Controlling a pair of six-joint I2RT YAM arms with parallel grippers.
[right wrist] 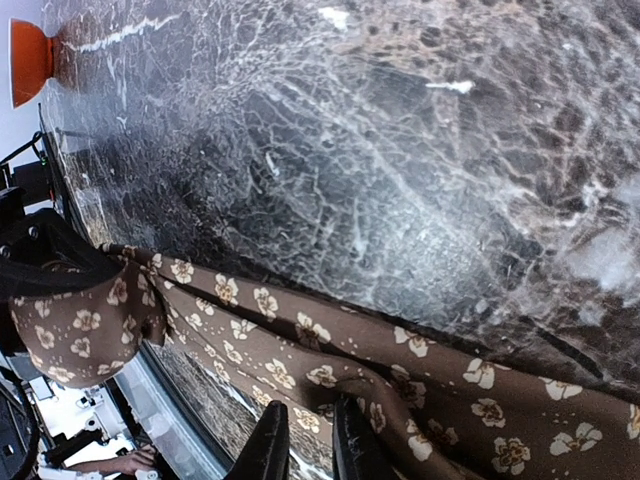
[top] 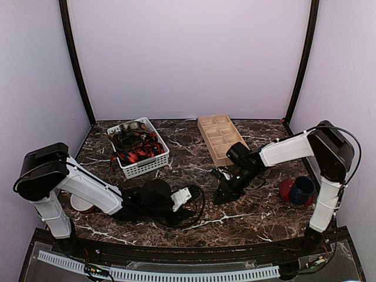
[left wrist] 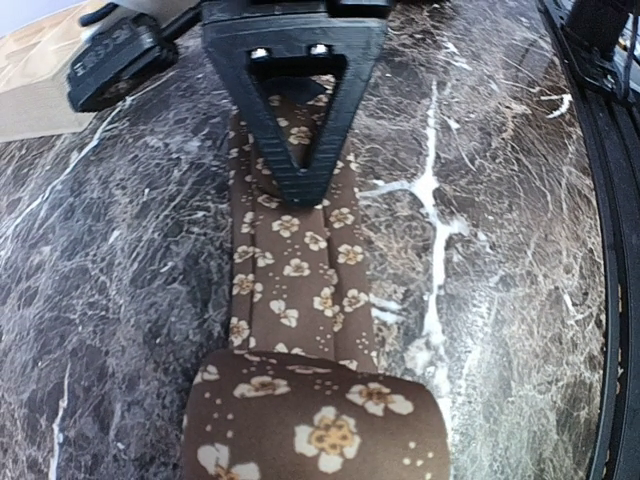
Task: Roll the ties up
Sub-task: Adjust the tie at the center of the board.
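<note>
A brown tie (left wrist: pixel 295 270) with tan flowers lies stretched flat on the dark marble table (left wrist: pixel 120 300). Its near end is wound into a roll (left wrist: pixel 315 425) that covers my left gripper's fingers, so the left jaws are hidden. In the right wrist view the roll (right wrist: pixel 70 330) hangs at the left gripper, a little above the table. My right gripper (right wrist: pixel 310 425) has its fingers close together, tips pressed down on the tie's strip (right wrist: pixel 330 360). It also shows in the left wrist view (left wrist: pixel 298 185), standing on the tie. In the top view the left gripper (top: pixel 187 197) and right gripper (top: pixel 225 194) face each other mid-table.
A white basket (top: pixel 147 167) holding red-and-black ties stands at the back left. A wooden compartment tray (top: pixel 220 138) stands at the back centre. A red dish (top: pixel 288 191) with a dark cup (top: pixel 302 189) sits at the right. A white object (top: pixel 79 204) lies under the left arm.
</note>
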